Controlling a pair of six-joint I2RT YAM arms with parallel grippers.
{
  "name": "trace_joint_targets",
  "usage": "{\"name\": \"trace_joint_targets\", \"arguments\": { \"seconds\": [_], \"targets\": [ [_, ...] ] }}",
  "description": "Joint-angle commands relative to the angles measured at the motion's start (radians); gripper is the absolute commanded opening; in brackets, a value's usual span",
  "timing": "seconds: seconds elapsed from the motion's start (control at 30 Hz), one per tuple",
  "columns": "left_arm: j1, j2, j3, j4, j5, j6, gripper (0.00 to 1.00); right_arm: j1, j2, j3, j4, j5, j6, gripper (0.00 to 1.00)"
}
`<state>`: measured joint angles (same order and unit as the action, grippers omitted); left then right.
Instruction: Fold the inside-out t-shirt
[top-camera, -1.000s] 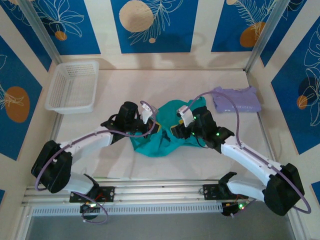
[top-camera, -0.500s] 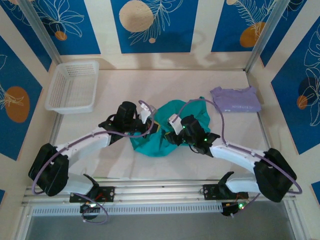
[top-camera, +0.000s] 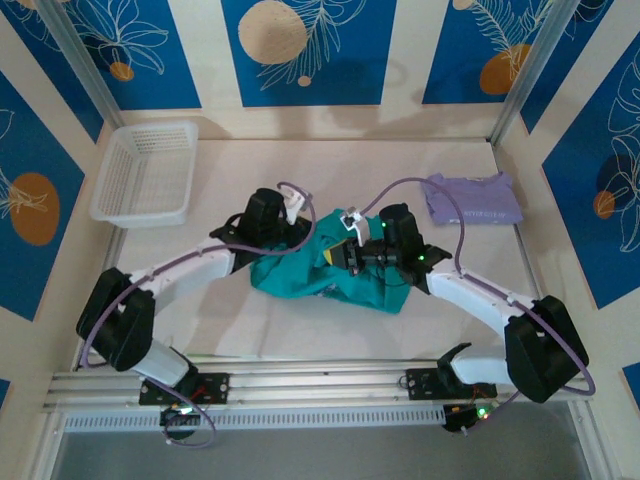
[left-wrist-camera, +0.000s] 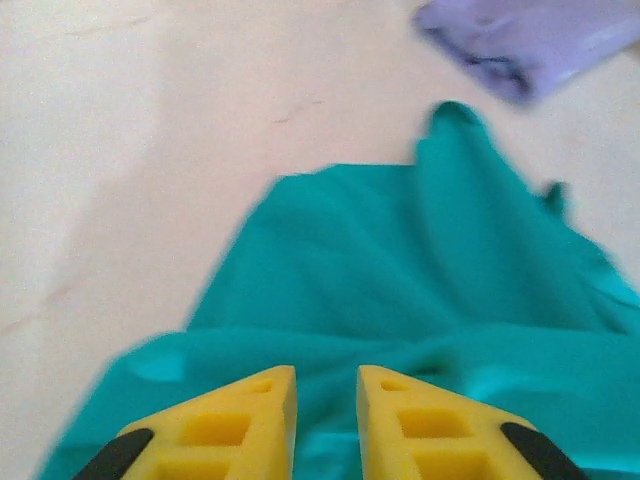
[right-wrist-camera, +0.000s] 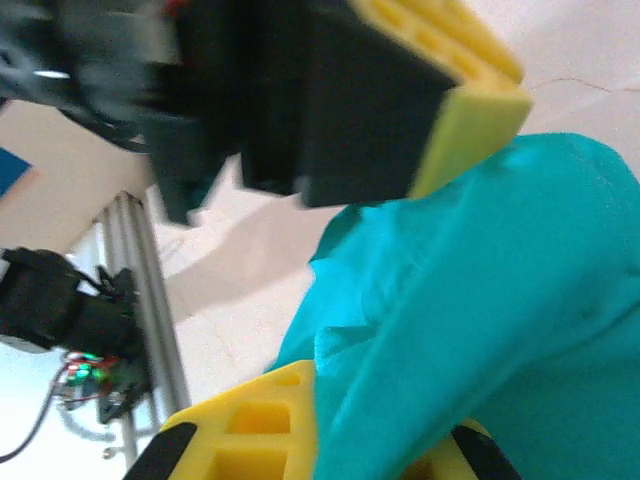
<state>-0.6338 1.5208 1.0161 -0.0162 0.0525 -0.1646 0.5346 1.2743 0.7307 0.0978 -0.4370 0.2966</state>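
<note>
Teal-green cloth, the inside-out t-shirt (top-camera: 335, 280), lies bunched at the middle of the table (top-camera: 330, 165), between the two arms. It is a crumpled heap, not spread flat. The long axis runs left to right across the table, with the right end dipping a little toward the near edge. Collar and hem are lost in the folds, so I cannot tell which way it points. The left wrist view shows the shirt (left-wrist-camera: 400, 260) as a broad smooth slope, with one small peak of cloth rising at its far side. The left gripper (top-camera: 308, 232) sits low over the shirt's upper left part. Its yellow fingers (left-wrist-camera: 250, 420) stand a narrow gap apart with teal showing through the gap, and I cannot tell whether any cloth lies between them. The right gripper (top-camera: 342, 255) reaches in from the right to the middle of the heap. In its own view the right gripper (right-wrist-camera: 370, 430) is clamped on a fold of the shirt (right-wrist-camera: 520, 260), which runs up out of the jaws. Close above that fold hangs the left gripper's yellow pad (right-wrist-camera: 470, 90). A folded lavender shirt (top-camera: 472, 198) lies well apart at the far right, and a white mesh basket (top-camera: 145, 172) sits at the far left. An aluminium rail (top-camera: 320, 378) runs along the near edge.
</note>
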Motion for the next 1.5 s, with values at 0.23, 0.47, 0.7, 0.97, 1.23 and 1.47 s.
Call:
{"name": "trace_joint_targets", "arguments": {
  "seconds": [0.23,0.47,0.7,0.97,1.23,1.47],
  "targets": [
    [-0.063,-0.319,-0.235,-0.067,-0.007,-0.071,0.52,-0.11,0.053,0.006,0.063,-0.21,0.117,0.0],
    [-0.078,-0.284,-0.261,0.107,0.328,0.005,0.51,-0.138,0.039,0.006,0.018,-0.228,0.08,0.0],
    [-0.079,-0.147,-0.188,0.13,0.372,0.07,0.49,-0.148,0.02,-0.006,-0.007,-0.218,0.06,0.0],
    [-0.076,-0.043,-0.152,0.147,0.383,0.091,0.42,-0.15,0.002,-0.01,-0.022,-0.205,0.05,0.0],
    [-0.062,-0.004,-0.122,0.2,0.433,0.035,0.07,-0.15,-0.011,-0.003,-0.092,-0.103,0.017,0.0],
    [-0.063,-0.192,-0.121,0.129,0.504,-0.119,0.0,-0.098,-0.021,0.08,-0.186,0.141,-0.106,0.06]
  ]
}}
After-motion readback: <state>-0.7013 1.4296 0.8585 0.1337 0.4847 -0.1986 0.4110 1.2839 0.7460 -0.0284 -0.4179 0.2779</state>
